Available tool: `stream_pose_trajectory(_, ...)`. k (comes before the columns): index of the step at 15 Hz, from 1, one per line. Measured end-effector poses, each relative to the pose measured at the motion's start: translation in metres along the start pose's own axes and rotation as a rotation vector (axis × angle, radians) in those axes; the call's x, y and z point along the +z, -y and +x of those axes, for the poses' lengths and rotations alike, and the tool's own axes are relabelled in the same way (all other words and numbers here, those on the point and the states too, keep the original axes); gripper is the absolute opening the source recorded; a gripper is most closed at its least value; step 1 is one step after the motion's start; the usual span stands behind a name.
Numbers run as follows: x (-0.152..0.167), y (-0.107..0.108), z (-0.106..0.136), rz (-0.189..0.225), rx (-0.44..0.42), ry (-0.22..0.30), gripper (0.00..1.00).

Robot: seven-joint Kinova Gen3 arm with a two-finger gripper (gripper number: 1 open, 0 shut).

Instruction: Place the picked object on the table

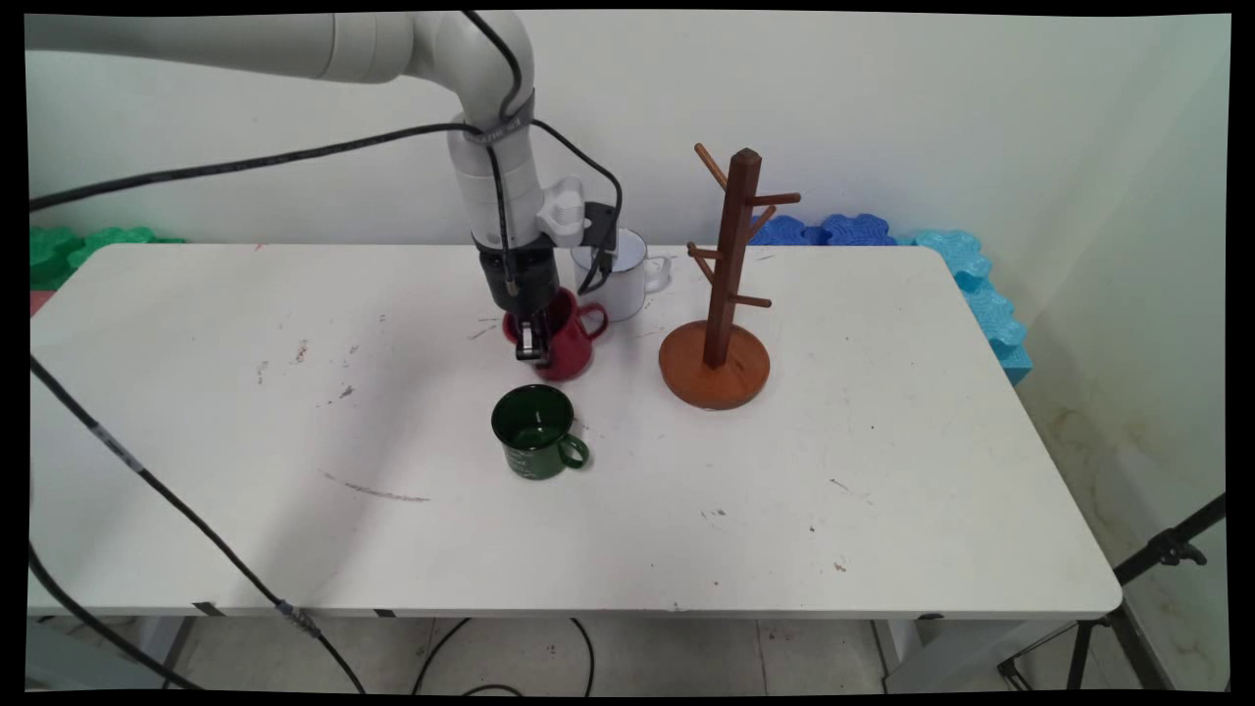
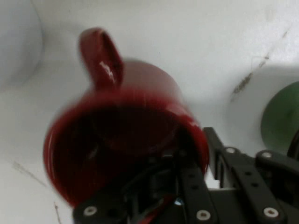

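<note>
the gripper (image 1: 530, 345) is clamped on the rim of the glossy red mug (image 1: 564, 338), one finger inside, one outside; the mug looks tilted near the bench (image 1: 294, 441) centre. the wooden mug tree (image 1: 724, 294), at the mug's 3 o'clock, carries nothing. an enamelled green mug (image 1: 534, 431) sits at 6 o'clock, a white mug (image 1: 627, 273) at 1 o'clock.

main view: bright, even, soft shadows | hand view: motion-blurred, glare on handle

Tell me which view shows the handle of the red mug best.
The hand view: the red mug's handle stands clear and large above the rim. In the main view it is small, at the mug's right, beside the gripper.
</note>
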Motion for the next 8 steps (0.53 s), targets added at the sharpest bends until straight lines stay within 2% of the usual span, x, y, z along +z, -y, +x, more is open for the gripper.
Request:
stream_pose_trajectory(1, 0.0012, -0.0002, 0.0012, -0.001, 0.002, -0.002, 1.00)
stream_pose_trajectory(8, 0.0026, -0.0043, 0.0098, -0.010, 0.004, -0.039, 1.00)
